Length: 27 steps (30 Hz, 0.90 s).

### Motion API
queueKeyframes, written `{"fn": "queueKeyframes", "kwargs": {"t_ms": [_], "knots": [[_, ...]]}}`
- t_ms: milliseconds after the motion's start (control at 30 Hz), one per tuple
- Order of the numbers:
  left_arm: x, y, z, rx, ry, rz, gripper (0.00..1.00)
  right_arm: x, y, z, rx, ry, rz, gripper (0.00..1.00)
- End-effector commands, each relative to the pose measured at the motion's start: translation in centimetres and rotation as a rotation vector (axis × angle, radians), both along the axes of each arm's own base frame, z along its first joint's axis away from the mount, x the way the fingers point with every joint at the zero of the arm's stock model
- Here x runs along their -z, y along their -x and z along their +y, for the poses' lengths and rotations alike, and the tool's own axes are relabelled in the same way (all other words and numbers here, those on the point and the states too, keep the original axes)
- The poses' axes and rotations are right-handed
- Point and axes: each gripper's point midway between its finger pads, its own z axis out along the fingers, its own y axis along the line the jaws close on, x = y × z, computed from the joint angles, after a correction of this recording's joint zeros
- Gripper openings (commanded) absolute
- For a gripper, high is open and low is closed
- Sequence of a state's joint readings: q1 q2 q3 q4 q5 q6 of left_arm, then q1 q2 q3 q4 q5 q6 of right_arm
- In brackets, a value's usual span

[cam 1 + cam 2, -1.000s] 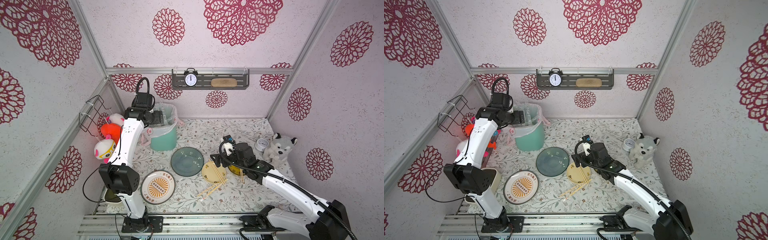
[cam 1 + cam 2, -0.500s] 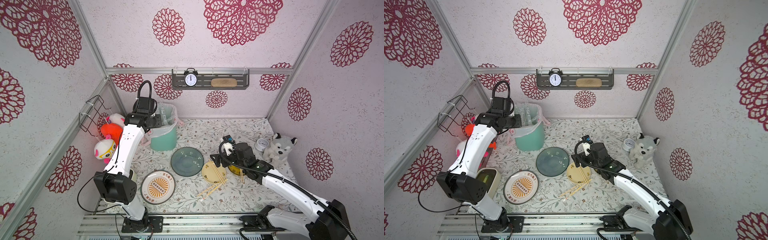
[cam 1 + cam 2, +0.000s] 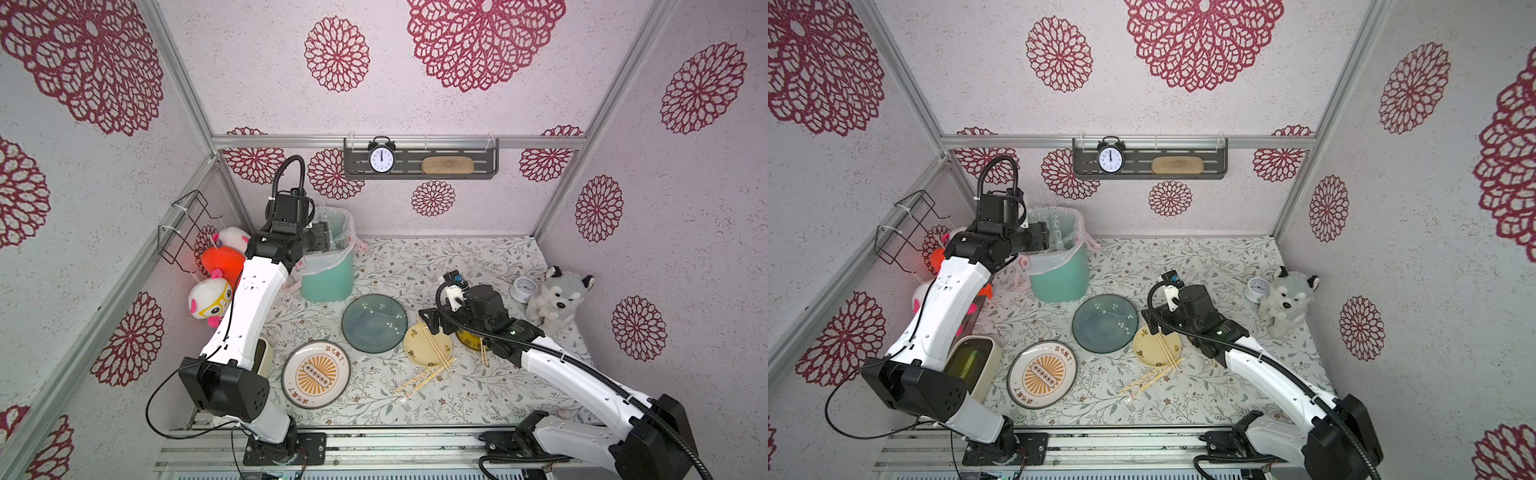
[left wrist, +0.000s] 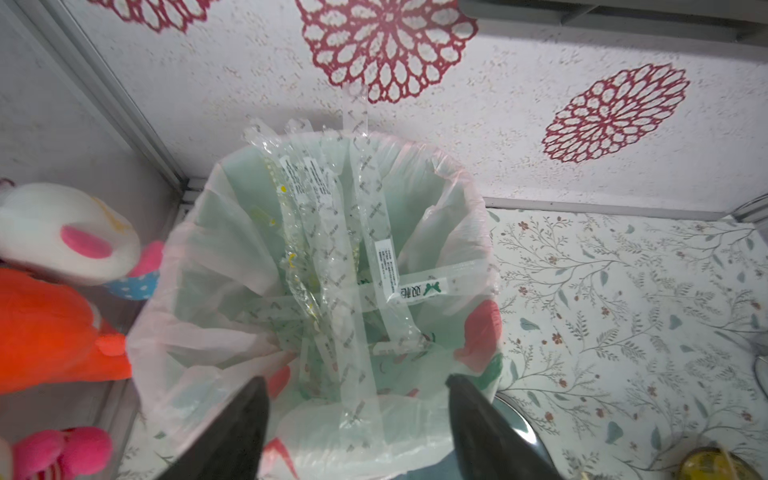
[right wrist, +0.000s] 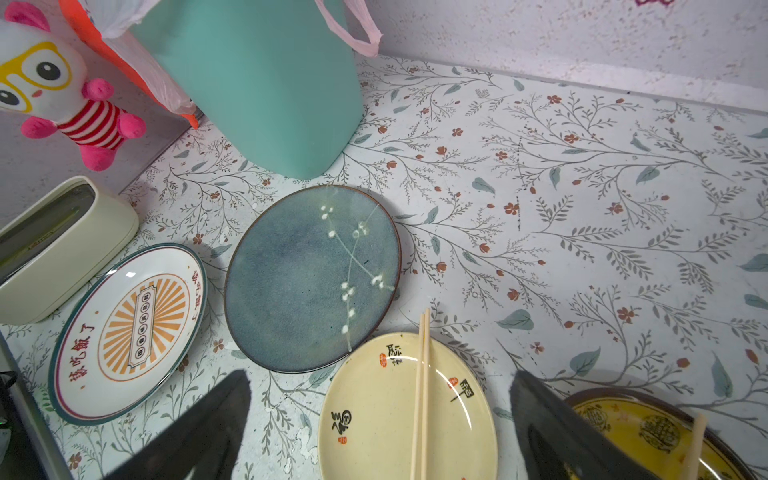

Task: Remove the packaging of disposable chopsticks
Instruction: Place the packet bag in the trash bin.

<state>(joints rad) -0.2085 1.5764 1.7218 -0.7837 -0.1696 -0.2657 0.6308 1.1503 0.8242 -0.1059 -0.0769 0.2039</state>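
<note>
Left wrist view: bin (image 4: 453,216) holding wrappers (image 4: 357,249)

Above the green bin of clear wrappers hung the left gripper (image 4: 355,380), jaws apart, empty. Over a yellow plate (image 5: 374,436) bearing bare chopsticks (image 5: 422,395) hovered the right gripper (image 5: 378,374), jaws apart. Chopsticks still in clear wrap lay in front of the yellow plate; unwrapping was not yet done.

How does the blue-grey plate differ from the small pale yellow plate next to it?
The blue-grey plate is the larger; the pale yellow plate is clearly smaller. The blue-grey plate bears a white blossom sprig, the pale yellow plate black and red characters. The blue-grey plate is bare, while a pair of chopsticks lies across the pale yellow plate. Both are round and lie flat on the floral table.
</note>
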Motion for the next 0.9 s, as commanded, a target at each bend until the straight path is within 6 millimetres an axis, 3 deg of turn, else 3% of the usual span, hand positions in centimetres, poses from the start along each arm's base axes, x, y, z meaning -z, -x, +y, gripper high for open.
{"fn": "queueKeyframes", "kwargs": {"t_ms": [0, 133, 267, 333, 467, 533, 633, 700, 867], "knots": [[-3.7, 2.1, -2.4, 0.058, 0.044, -0.149, 0.98, -0.9, -0.6, -0.6, 0.050, -0.030, -0.036, 0.99], [-5.3, 6.0, -4.7, 0.127, 0.141, -0.274, 0.98, -1.6, -0.5, -1.7, 0.094, -0.055, -0.085, 0.99], [-4.2, 10.1, -8.0, 0.245, 0.231, -0.308, 0.98, -2.6, 0.9, -1.4, 0.050, -0.129, -0.098, 0.99], [-2.6, 12.0, -10.3, 0.329, 0.250, -0.276, 0.98, -2.1, 1.5, -1.3, 0.039, -0.141, -0.058, 0.99], [1.4, 15.3, -14.5, 0.509, 0.296, -0.199, 0.99, 1.2, 2.9, -2.0, 0.119, -0.093, 0.081, 0.99], [3.5, 16.4, -16.1, 0.577, 0.322, -0.171, 0.95, 2.6, 4.2, -2.3, 0.143, -0.072, 0.111, 0.99], [7.3, 17.5, -17.3, 0.596, 0.285, -0.096, 0.80, 4.3, 6.0, -2.9, 0.183, -0.061, 0.155, 0.99], [10.1, 18.4, -18.1, 0.608, 0.256, -0.046, 0.76, 5.3, 7.4, -3.6, 0.210, -0.023, 0.188, 0.99], [14.8, 20.2, -18.8, 0.629, 0.252, 0.023, 0.60, 6.3, 10.4, -5.0, 0.257, -0.014, 0.269, 0.99]]}}
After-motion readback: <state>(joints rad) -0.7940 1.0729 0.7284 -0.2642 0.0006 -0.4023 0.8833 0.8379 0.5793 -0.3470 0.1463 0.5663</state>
